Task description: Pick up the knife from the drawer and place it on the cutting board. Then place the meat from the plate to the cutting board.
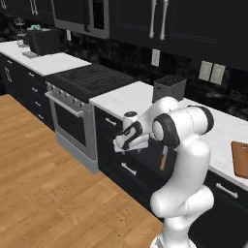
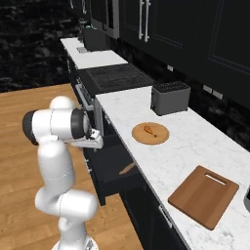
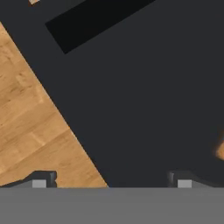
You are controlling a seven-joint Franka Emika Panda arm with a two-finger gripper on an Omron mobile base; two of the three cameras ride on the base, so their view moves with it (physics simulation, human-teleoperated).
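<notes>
My fingers: spread wide and empty; my gripper hangs over the open drawer, pointing down so I can reach in from above.
Knife: lies in the drawer's dark inside, its tan handle near the counter side, apart from my tips. I judge the first step, picking it up, is not yet done.
Cutting board: bare on the white counter, at, ready to receive both items.
Meat: a drumstick on the round plate, beside the toaster.
Right base view: shows plate and whole board.
Left base view: shows just the board's edge.
Hand view: shows floor and the drawer's dark front.
</notes>
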